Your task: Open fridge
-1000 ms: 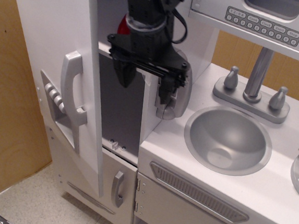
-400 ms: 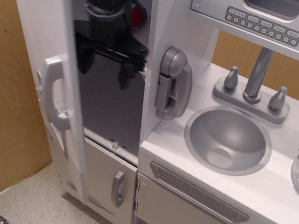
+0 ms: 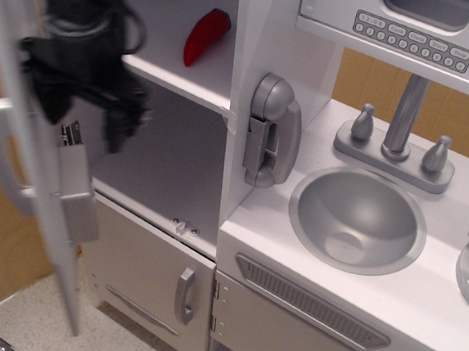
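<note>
Nearest you, at the left edge, the fridge [image 3: 157,165] door [image 3: 31,199] stands swung almost edge-on to the camera, its curved silver handle [image 3: 2,155] facing outward and a storage bin [image 3: 73,186] showing on its inner side. Just behind the door's upper half hangs the black pincer [image 3: 83,117], blurred by motion; its fingers [image 3: 119,128] look spread, but you cannot tell for certain whether they are apart or closed, and nothing seems held between them. Beyond it, the white compartment lies exposed, with a red pepper [image 3: 206,35] on the upper shelf [image 3: 181,76] and a dark item above it, too cropped to name. Further right sit the grey toy phone [image 3: 270,129], the sink [image 3: 358,221] and the tap [image 3: 404,116].

The task looks nearly done. To finish well, you should keep the push along the door's arc, pressing near its free edge rather than the hinge side, and ease off before the door reaches its stop, so the toy kitchen is not shoved sideways.

Compared with a second ago, the door has swung from partly open to wide, the pincer has travelled left from beside the phone, and the pepper is now plainly visible.
</note>
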